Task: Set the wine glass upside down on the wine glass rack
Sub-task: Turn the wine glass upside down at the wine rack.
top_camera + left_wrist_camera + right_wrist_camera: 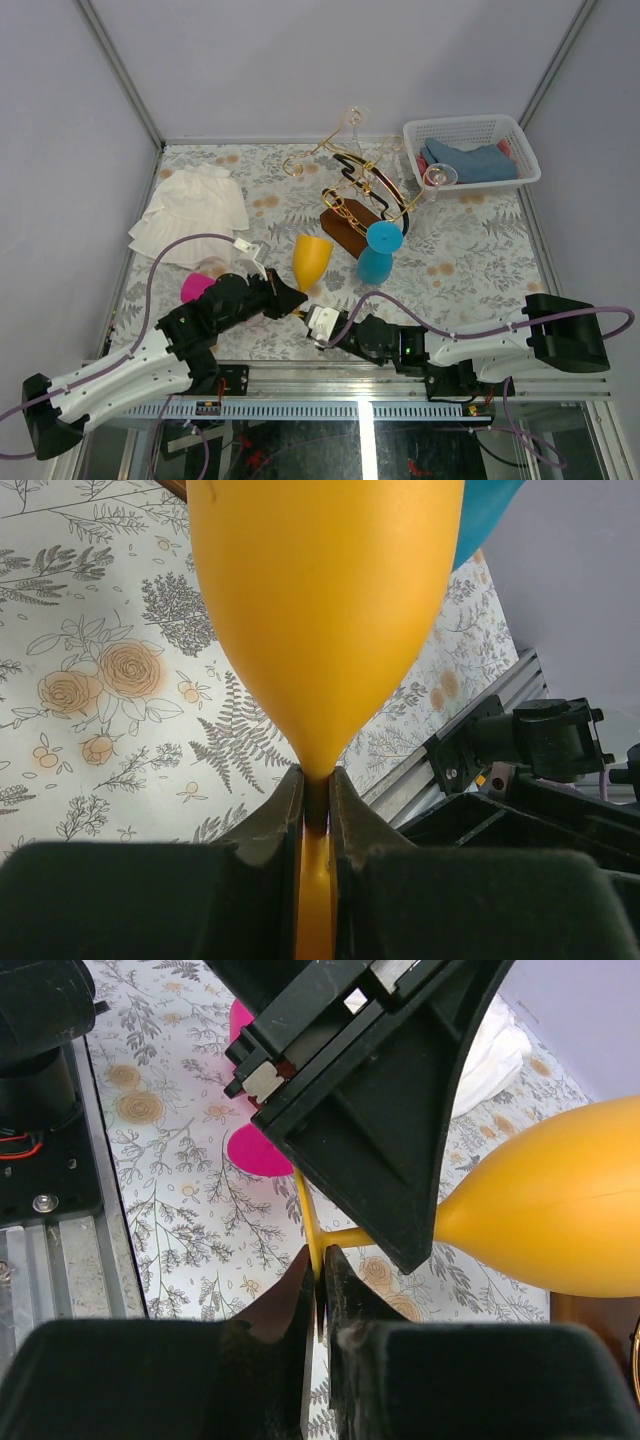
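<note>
A yellow wine glass (311, 258) is held above the table at front centre, bowl pointing away from the arms. My left gripper (293, 298) is shut on its stem just below the bowl (320, 610), seen in the left wrist view (317, 790). My right gripper (314, 318) is shut on the edge of the glass's flat foot (312, 1222), seen in the right wrist view (319, 1265). The wine glass rack (340, 228), gold wire arms and a black bar on a brown base, stands behind the glass. A blue glass (378, 250) hangs on it.
A pink glass (197, 286) lies by the left arm. A white cloth (190, 215) lies at back left. A white basket (465, 122) with blue cloth stands at back right. Clear glasses (438, 176) hang on the rack's far arms.
</note>
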Controlling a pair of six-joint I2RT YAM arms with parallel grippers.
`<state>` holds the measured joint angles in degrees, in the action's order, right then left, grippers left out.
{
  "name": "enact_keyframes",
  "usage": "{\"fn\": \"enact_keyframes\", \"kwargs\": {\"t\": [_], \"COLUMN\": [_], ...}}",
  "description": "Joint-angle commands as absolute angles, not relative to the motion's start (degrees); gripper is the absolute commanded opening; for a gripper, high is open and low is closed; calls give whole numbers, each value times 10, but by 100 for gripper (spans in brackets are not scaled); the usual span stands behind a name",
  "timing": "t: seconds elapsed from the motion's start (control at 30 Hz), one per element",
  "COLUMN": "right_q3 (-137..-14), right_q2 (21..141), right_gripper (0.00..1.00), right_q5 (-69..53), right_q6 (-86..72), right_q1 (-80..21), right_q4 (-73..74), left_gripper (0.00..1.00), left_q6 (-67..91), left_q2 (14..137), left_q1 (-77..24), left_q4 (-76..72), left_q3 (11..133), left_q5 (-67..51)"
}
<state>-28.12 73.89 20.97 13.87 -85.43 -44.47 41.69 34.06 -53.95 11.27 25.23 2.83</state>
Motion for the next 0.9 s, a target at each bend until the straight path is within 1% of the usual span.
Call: {"fn": "enact_keyframes", "kwargs": {"t": [0.0,0.07,0.13,0.2,0.3,0.4,0.47,0.57,0.73,0.87], "right_q3": [-307,-302,-298,-297,-297,-293,-290,-292,-329,-342], "right_q2": [738,733,726,718,707,695,686,665,644,632], "right_gripper": [4,0,0,0,0,0,0,0,0,0], "right_q5": [213,221,230,237,237,237,237,237,227,247], "right_q6": [103,105,106,105,99,93,84,47,-32,-92], "right_q1": [-859,-859,-858,-859,-859,-859,-859,-859,-858,-859], "right_q4": [-474,-480,-486,-485,-475,-462,-456,-432,-353,-350], "left_gripper": [3,7,14,31,50,61,66,69,70,70], "left_q6": [414,414,414,412,403,395,387,369,329,307], "left_q2": [338,337,334,328,313,297,287,270,214,156], "left_q1": [-537,-537,-537,-537,-538,-537,-537,-537,-537,-537], "left_q4": [58,58,57,54,57,64,71,87,85,57], "left_q3": [253,255,254,253,254,262,268,278,280,273], "left_q5": [27,26,25,25,35,49,56,75,87,62]}}
